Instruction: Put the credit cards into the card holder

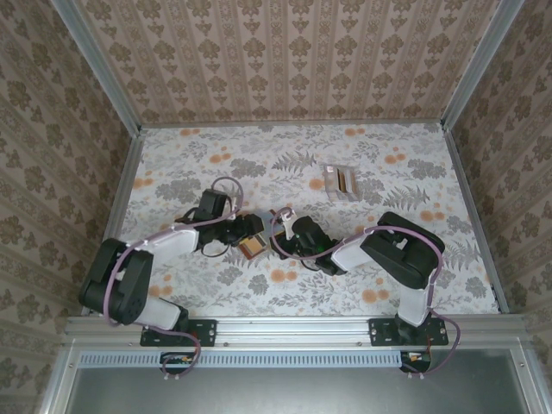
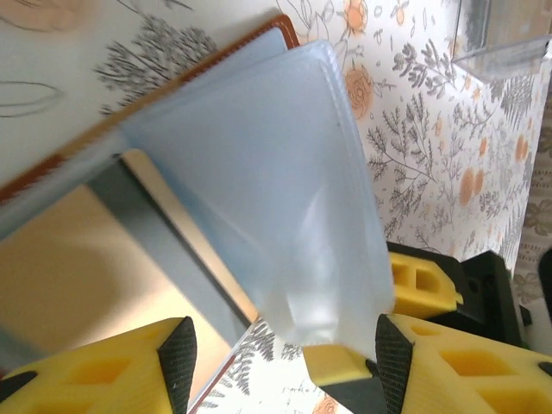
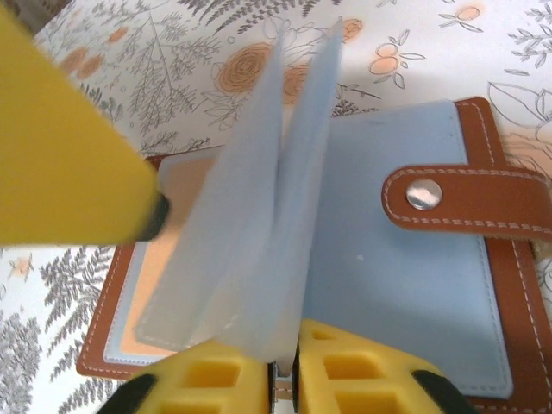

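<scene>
The brown leather card holder (image 1: 253, 247) lies open on the table's middle, between both grippers. Its snap tab (image 3: 466, 200) points right, and pale blue lining (image 3: 405, 276) covers the right half. My right gripper (image 3: 286, 373) is shut on the clear plastic sleeves (image 3: 259, 233), holding them upright. A tan card (image 3: 148, 263) sits in the left page. My left gripper (image 2: 285, 354) stands open, its fingers wide on either side of the sleeves' (image 2: 285, 190) lower corner; one left finger (image 3: 69, 147) hangs above the tan page. More credit cards (image 1: 341, 181) lie stacked at the back right.
The floral table (image 1: 388, 285) is walled by patterned panels on three sides. The card stack (image 2: 500, 34) lies just beyond the holder in the left wrist view. Both arms crowd together at the holder, the right gripper's yellow finger (image 2: 423, 285) beside my left one.
</scene>
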Available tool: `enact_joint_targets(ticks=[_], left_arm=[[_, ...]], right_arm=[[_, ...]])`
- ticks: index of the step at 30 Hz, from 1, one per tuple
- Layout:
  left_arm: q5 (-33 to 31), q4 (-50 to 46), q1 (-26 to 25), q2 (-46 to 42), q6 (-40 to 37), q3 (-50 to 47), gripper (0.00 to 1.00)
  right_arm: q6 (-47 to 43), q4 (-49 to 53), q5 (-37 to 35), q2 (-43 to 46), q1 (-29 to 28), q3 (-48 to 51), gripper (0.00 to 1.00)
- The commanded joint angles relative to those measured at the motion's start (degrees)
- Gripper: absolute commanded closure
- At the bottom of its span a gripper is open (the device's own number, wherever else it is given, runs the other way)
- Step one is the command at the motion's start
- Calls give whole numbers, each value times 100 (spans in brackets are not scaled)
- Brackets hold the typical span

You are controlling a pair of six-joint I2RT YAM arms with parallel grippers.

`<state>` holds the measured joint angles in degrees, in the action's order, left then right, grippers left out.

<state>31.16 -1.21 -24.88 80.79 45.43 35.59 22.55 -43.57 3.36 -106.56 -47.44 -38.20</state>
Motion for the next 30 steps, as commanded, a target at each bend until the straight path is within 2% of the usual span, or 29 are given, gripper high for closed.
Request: enact_joint_targets(ticks=[1,4,8,13,18,23,26,30], left_arm=[[-179,-346,224,-264,-196,-157,40],[-152,-398,358,-355,-210,-264,41],[-111,-404,568,-608,-158,-436,41],[-84,-729,970,-1053,-210,-536,40],[-40,-880,1356,-1569,-236,-699,41],[310,-731,1401,-1489,-307,-699,42],[498,-477,1352,-1256,-255,-623,47],[458,-539,1295,-1028,-263,-400,52]], right_arm=[[53,-143,9,-67,81,-165,68],[96,-65,145,-214,138,-325,60],[94,43,241,-340,196,-483,55],[-134,473,703,-433,229,-841,47],[-281,1064,716,-289,209,-994,46],[-339,1771,175,652,234,-674,46],[-620,2271,264,1116,248,-625,46],[-842,3288,830,1230,235,-1092,48]])
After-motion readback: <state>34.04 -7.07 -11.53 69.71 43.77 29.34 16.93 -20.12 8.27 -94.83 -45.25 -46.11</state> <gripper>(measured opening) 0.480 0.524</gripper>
